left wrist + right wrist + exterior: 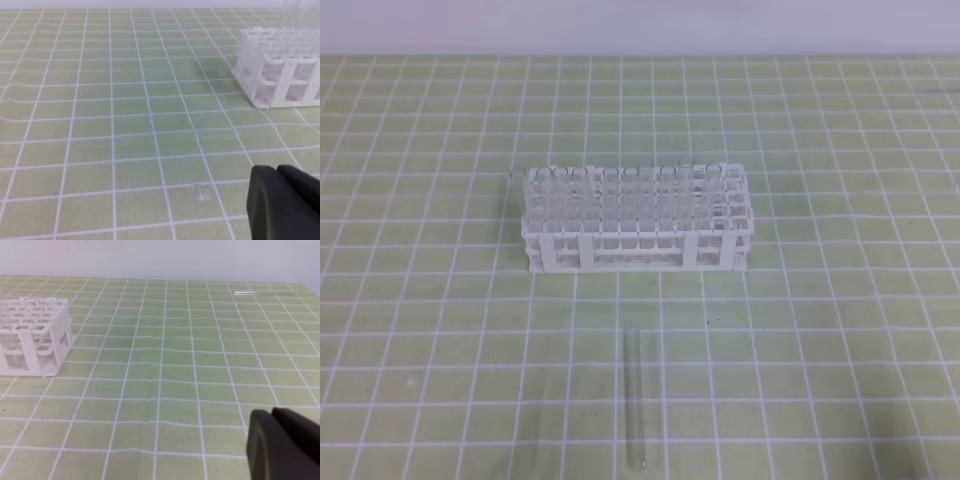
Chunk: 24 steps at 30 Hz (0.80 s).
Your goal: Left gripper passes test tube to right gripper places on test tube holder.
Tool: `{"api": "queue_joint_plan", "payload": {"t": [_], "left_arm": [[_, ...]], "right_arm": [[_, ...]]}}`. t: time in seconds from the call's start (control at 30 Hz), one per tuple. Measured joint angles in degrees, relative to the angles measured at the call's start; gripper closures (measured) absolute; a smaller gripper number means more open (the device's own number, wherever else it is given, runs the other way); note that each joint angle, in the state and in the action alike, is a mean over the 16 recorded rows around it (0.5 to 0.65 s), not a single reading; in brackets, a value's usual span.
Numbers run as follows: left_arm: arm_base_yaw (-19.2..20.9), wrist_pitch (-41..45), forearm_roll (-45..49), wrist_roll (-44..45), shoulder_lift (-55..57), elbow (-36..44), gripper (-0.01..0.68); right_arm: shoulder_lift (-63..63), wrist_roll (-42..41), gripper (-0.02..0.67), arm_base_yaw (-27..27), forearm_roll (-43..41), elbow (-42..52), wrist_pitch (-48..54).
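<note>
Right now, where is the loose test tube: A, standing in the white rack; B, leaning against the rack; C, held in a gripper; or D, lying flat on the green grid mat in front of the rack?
D: the test tube lies flat on the mat, apart from the test tube holder, with no gripper on it.

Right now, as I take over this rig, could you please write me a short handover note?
Left gripper: only a black part shows in its wrist view; open or shut unclear, holding nothing visible.
Right gripper: the same in its own view.
Test tube: lying flat on the green grid mat, in front of the rack, untouched.
Test tube holder: upright at mat centre, several tubes already standing in it.
Done: nothing yet.
Left: pick up, hand over, place in rack.
</note>
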Motion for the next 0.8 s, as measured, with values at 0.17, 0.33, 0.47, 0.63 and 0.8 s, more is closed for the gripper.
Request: {"api": "queue_joint_plan", "payload": {"t": [0.17, 0.33, 0.47, 0.63, 0.8], "left_arm": [[0.00, -0.19, 0.00, 0.01, -0.17, 0.11, 0.673], [0.00, -0.35, 0.02, 0.01, -0.47, 0.31, 0.673], [0.00, -0.65, 0.01, 0.02, -0.95, 0.54, 0.673], [0.00, -2.10, -1.05, -0.43, -1.31, 0.78, 0.673], [0.00, -5.06, -4.85, -2.26, -1.31, 0.78, 0.673]], "right_arm": [[0.02, 0.00, 0.651, 0.00, 0.00, 0.00, 0.00], [0.05, 0.00, 0.651, 0.00, 0.00, 0.00, 0.00], [0.08, 0.00, 0.651, 0.00, 0.00, 0.00, -0.02], [0.11, 0.00, 0.651, 0.00, 0.76, 0.00, -0.70], [0.12, 0.00, 0.651, 0.01, 4.83, 0.00, -2.75]]}}
